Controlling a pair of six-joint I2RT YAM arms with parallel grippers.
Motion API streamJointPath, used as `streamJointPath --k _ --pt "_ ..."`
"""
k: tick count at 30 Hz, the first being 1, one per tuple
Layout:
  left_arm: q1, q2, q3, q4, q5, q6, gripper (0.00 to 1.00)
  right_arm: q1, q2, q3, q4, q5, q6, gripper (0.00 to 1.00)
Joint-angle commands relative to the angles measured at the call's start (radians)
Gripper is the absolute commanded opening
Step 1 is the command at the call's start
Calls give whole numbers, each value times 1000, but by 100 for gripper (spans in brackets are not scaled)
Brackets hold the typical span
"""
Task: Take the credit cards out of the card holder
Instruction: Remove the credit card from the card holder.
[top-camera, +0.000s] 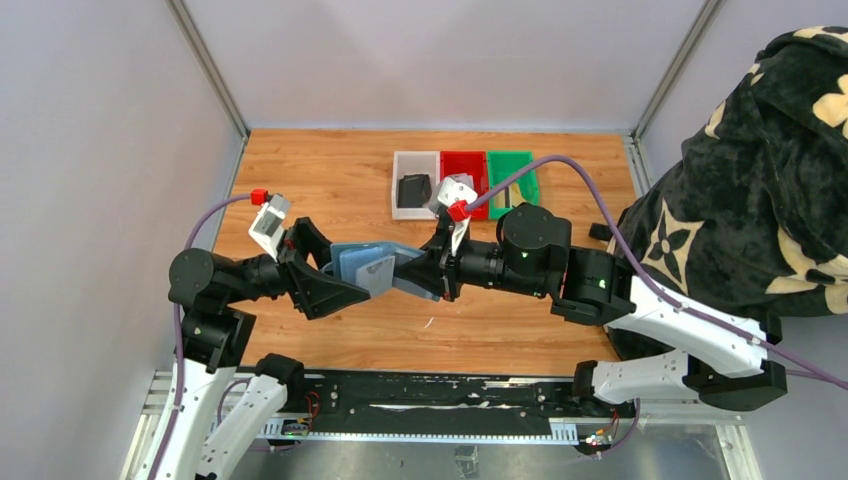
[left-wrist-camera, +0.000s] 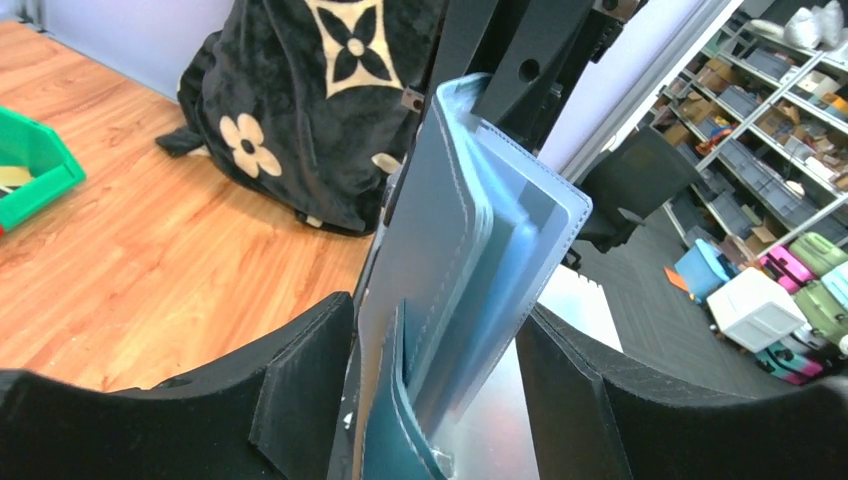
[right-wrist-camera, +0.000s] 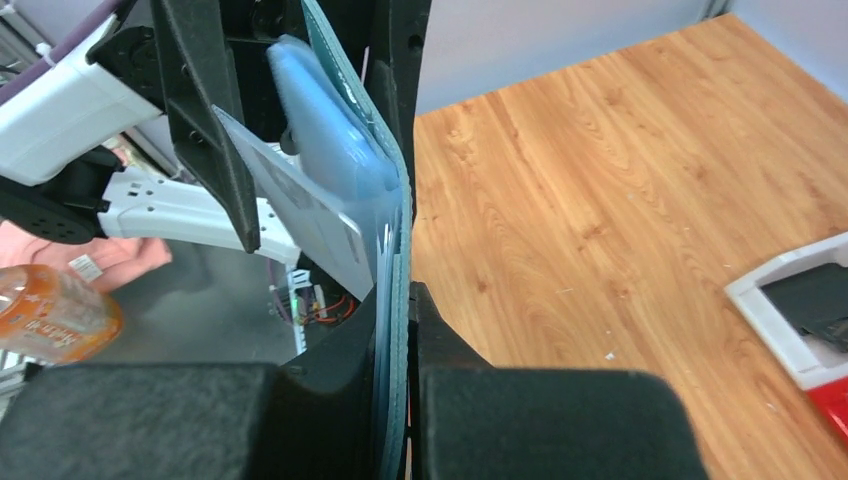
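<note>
The teal-blue card holder (top-camera: 385, 268) hangs open in mid-air between both arms, above the wooden table's middle. My right gripper (top-camera: 428, 268) is shut on its right edge; in the right wrist view (right-wrist-camera: 410, 300) the jaws pinch the teal cover (right-wrist-camera: 400, 250) tightly. A pale grey credit card (right-wrist-camera: 300, 215) sticks out of the light-blue inner slots, and it also shows from above (top-camera: 377, 273). My left gripper (top-camera: 340, 278) is open and straddles the holder's left end. In the left wrist view (left-wrist-camera: 435, 390) the holder (left-wrist-camera: 450, 230) stands between the spread fingers, close to the left one.
At the back stand a white bin (top-camera: 400, 160) holding a black wallet (top-camera: 413, 188), a red bin (top-camera: 468, 165) and a green bin (top-camera: 520, 160). A black flowered blanket (top-camera: 770, 180) fills the right side. The metal rail runs along the near edge.
</note>
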Motion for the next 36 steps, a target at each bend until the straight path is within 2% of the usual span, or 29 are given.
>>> streamJointPath --k 1,4,9,12,16,17,18,19,20,24,28,32,36 --pt "-7 5 1 31 2 -25 65 -32 -15 -38 87 -144 72 0" --pt "-8 5 -2 33 -20 -22 59 -44 -13 -46 97 -169 90 0" --pt "-7 -12 -10 14 -114 23 39 -74 -28 -61 97 -173 120 0" --pt "-7 -16 -9 3 -118 36 37 -106 -51 -87 112 -193 153 0" --pt "-8 -5 -6 3 -90 7 40 -149 -77 -129 175 -255 204 0" --pt "-8 -3 -4 3 -77 -4 45 -159 -79 -137 186 -271 219 0" --pt "-7 -2 -4 3 -63 -16 60 -167 -80 -145 200 -285 230 0" --pt "-8 -3 -6 3 -57 -21 65 -174 -79 -147 206 -296 245 0" --pt "-8 -6 -7 3 -56 -18 66 -178 -75 -147 209 -302 252 0" --pt "-7 -19 -27 -6 -105 0 65 -187 -65 -140 217 -327 271 0" --pt "-7 -19 -8 -116 -209 83 57 -192 -68 -135 217 -330 282 0" --pt "-7 -21 -24 -30 -178 1 57 -202 -75 -144 232 -332 297 0" --pt "-7 -20 -30 -24 -143 -13 56 -212 -69 -151 249 -339 318 0"
